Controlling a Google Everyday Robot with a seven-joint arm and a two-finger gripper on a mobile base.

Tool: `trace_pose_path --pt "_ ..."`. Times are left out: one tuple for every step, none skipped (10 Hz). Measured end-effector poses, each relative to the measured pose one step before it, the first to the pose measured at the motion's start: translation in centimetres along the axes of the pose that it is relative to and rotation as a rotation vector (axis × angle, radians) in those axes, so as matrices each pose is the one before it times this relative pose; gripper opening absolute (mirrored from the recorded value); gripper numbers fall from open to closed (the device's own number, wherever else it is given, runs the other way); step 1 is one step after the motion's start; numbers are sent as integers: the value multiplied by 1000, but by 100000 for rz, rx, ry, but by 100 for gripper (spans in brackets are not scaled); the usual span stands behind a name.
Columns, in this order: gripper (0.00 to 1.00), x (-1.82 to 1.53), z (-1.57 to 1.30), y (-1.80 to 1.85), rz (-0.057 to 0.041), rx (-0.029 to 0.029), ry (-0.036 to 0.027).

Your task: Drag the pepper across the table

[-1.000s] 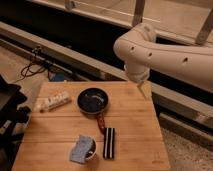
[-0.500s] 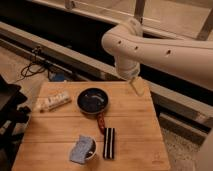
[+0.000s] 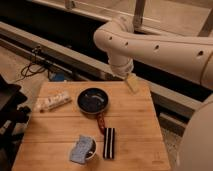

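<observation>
The pepper (image 3: 101, 122) is slim and red-orange. It lies on the wooden table (image 3: 135, 130) just in front of the dark round pan (image 3: 93, 100), touching or nearly touching its near rim. My gripper (image 3: 132, 83) hangs from the big white arm (image 3: 150, 47) over the table's far right edge. It is well to the right of the pepper and behind it, and touches nothing I can see.
A black-and-white striped block (image 3: 108, 143) lies near the front, beside a white cup with a blue sponge (image 3: 82, 148). A pale packet (image 3: 52, 101) lies at the left. A black chair (image 3: 9, 107) stands left of the table. Cables (image 3: 31, 68) lie on the floor behind.
The white arm has swung left and now fills more of the view. The gripper has shifted slightly left along the table's far edge. The objects on the table have not moved.
</observation>
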Motion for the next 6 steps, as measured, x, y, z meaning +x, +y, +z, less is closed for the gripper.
trace_pose_path --pt "80 252 6 -1109 10809 2088 -2338" --pt "80 -50 499 -1172 10935 1304 -2748" --pt "80 355 916 -266 11837 -1137 -2321" --pt "80 152 1270 -5 10992 -1579 -2426" --pt "80 -533 1973 400 11778 -3228 -2777" --pt "80 -151 1575 452 7290 -2912 -299"
